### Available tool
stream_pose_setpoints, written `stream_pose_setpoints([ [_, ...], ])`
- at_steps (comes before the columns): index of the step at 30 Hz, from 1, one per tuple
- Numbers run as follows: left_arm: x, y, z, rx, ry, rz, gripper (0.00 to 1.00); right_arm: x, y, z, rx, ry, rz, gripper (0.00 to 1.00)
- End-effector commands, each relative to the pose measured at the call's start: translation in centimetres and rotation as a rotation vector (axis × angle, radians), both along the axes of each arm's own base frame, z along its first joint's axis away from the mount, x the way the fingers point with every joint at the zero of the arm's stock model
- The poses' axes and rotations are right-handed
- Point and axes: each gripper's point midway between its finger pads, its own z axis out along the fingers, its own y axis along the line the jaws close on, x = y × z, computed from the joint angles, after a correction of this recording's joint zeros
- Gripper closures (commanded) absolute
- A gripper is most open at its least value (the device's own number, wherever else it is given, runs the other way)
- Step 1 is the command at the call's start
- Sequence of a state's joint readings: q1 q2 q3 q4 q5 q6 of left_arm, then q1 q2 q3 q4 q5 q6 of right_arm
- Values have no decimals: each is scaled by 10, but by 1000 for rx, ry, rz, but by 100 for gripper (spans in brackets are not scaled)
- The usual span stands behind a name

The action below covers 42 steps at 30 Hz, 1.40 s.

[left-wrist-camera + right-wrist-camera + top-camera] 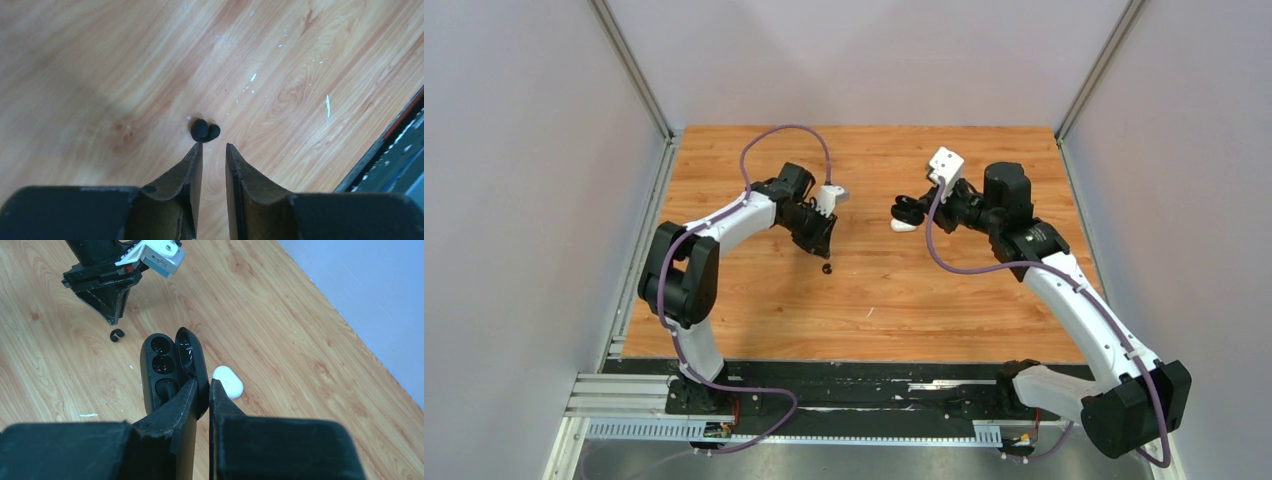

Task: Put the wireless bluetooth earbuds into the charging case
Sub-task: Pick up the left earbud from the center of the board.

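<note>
One black C-shaped earbud lies on the wooden table, just beyond my left gripper's tips; it also shows in the top view (pixel 827 268) and the right wrist view (pixel 116 335). My left gripper (pixel 214 145) is open by a narrow gap, empty, and points down at it (pixel 821 245). My right gripper (pixel 202 385) is shut on the raised lid of an open black charging case (pixel 160 365), also seen in the top view (pixel 909 210). A closed white case (pixel 228 381) lies beside it. No white earbuds are in view.
The table (pixel 944 300) is walled by grey panels at the back and both sides. A black rail (pixel 854 372) with the arm bases runs along the near edge. The left arm's wrist camera (pixel 160 257) shows in the right wrist view.
</note>
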State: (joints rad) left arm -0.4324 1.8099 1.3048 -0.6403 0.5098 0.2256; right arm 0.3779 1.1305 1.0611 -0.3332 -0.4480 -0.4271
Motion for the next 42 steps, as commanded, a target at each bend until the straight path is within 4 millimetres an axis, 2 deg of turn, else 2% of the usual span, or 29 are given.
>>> stream_pose_setpoints([
  [1, -9, 8, 0, -7, 126, 238, 67, 6, 5, 25, 41, -64, 13, 100],
  [6, -7, 15, -12, -54, 239, 316, 66, 5, 5, 20, 45, -44, 12, 100],
  [12, -1, 1, -15, -196, 348, 365, 63, 4, 4, 15, 44, -26, 4, 100],
  [31, -7, 11, -55, -70, 423, 451, 69, 4, 5, 9, 47, -12, 3, 100],
  [42, -6, -1, -59, -48, 405, 410, 70, 1, 2, 6, 46, -10, -5, 100],
])
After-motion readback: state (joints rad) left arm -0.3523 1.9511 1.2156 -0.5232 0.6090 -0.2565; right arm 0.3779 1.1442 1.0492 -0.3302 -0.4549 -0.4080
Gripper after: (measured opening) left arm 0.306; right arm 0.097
